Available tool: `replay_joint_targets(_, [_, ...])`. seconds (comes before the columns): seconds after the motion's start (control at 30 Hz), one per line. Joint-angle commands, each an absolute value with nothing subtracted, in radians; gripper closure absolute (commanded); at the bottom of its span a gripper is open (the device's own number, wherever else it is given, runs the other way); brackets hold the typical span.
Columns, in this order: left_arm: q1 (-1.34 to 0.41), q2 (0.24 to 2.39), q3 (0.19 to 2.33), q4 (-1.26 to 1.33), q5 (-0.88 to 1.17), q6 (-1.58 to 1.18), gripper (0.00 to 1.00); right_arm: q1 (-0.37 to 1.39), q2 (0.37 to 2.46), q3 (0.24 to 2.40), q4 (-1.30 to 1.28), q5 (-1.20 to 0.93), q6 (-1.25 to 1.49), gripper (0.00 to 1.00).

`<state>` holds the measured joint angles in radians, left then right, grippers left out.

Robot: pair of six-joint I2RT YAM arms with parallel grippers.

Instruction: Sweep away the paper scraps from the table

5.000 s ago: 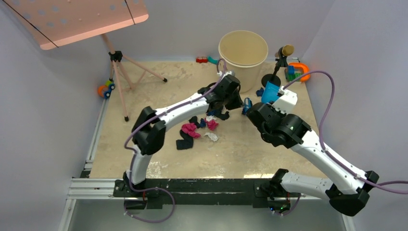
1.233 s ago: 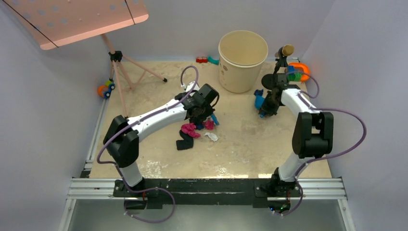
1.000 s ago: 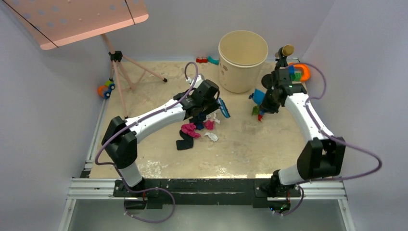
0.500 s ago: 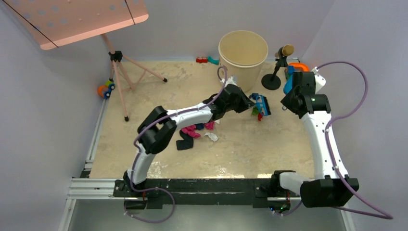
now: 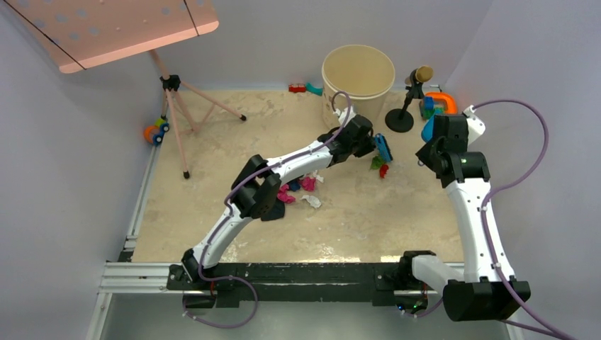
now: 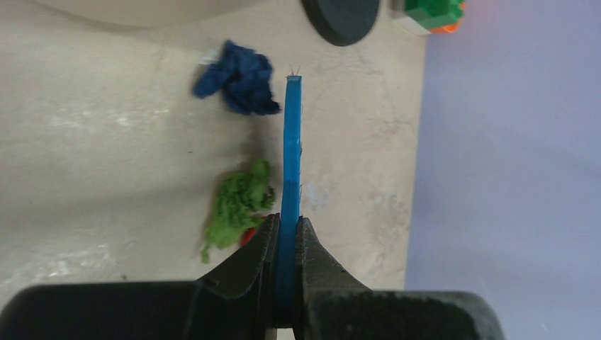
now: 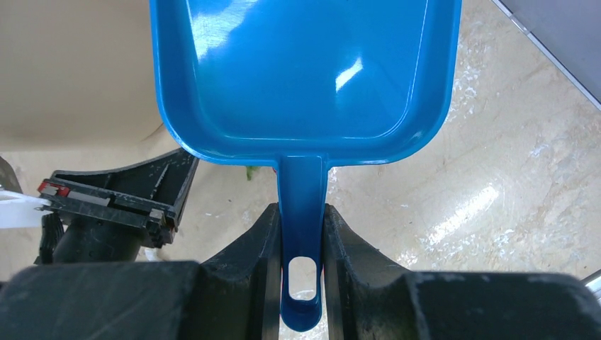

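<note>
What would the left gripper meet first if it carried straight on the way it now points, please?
Probably the bare table just past its blue brush, between the dark blue scrap and the black stand base; depth is unclear, so it may graze the base.

You will find no text, label, brand, number or sign that can be read in any of the three views. In the right wrist view a small red patch (image 7: pixel 47 188) sits on a black part (image 7: pixel 113 198) near the left edge, but it is too small for you to tell whether it carries any writing.
</note>
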<state>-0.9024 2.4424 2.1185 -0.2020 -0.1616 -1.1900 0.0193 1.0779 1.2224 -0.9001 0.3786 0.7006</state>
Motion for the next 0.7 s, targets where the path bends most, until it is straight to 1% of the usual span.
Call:
replay_joint_targets(0.0, [-0.883, 2.445, 2.18, -0.384, -0.259, -1.226, 1.0, 0.021, 1.046, 1.24, -0.885, 0.417, 0.719, 1.0])
replay_joint_targets(0.13, [-0.875, 2.418, 2.183, -0.533, -0.306, -1.266, 1.0, 0.021, 1.031, 1.236, -0.889, 0.418, 0.721, 1.0])
replay_joint_targets(0.23, [-0.869, 2.372, 2.162, -0.696, -0.329, -1.305, 1.0, 0.021, 1.031, 1.241, -0.897, 0.421, 0.722, 1.0])
replay_joint_targets(0.3, [-0.869, 2.3, 2.085, -0.765, -0.342, -1.317, 1.0, 0.022, 1.033, 1.239, -0.902, 0.423, 0.722, 1.0])
replay_joint_targets(0.37, [-0.868, 2.192, 1.95, -0.79, -0.364, -1.336, 1.0, 0.021, 1.032, 1.234, -0.904, 0.423, 0.724, 1.0])
replay_joint_targets(0.47, [-0.868, 1.994, 1.711, -0.745, -0.414, -1.351, 1.0, 0.021, 1.033, 1.223, -0.898, 0.427, 0.725, 1.0])
replay_joint_targets(0.53, [-0.868, 1.877, 1.561, -0.635, -0.431, -1.299, 1.0, 0.021, 1.031, 1.213, -0.89, 0.422, 0.724, 1.0])
replay_joint_targets(0.6, [-0.869, 1.799, 1.51, -0.548, -0.425, -1.227, 1.0, 0.021, 1.032, 1.205, -0.881, 0.422, 0.719, 1.0])
replay_joint_targets(0.67, [-0.87, 1.758, 1.519, -0.527, -0.399, -1.175, 1.0, 0.021, 1.034, 1.201, -0.88, 0.422, 0.714, 1.0])
